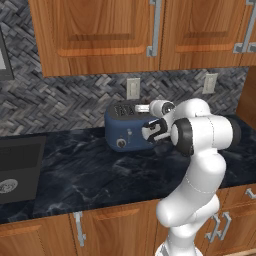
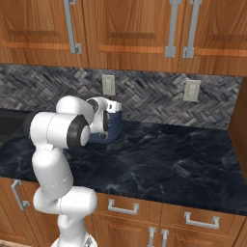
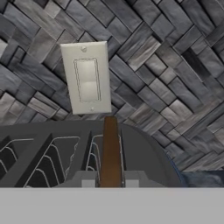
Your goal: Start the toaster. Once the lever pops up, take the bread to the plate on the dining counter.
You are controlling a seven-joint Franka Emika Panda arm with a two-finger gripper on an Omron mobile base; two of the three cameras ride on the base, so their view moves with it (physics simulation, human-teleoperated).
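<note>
The gripper (image 3: 110,179) is seen clamped on the bread (image 3: 110,148), which stands edge-up in a slot of the toaster (image 1: 125,131) at the far side of the counter (image 1: 100,175). A tilted lift could jam the slice against the slot wires, or the thin crust could slip free.

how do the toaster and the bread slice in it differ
The toaster is a boxy dark-blue body with a black slotted top; the bread is a thin brown slice. The toaster is far larger than the bread, which takes up just one slot. The toaster sits flat on the black counter, while the bread stands on edge, its top sticking up between the fingertips of the shut hand. The toaster is round-cornered, the bread square-cornered.
</note>
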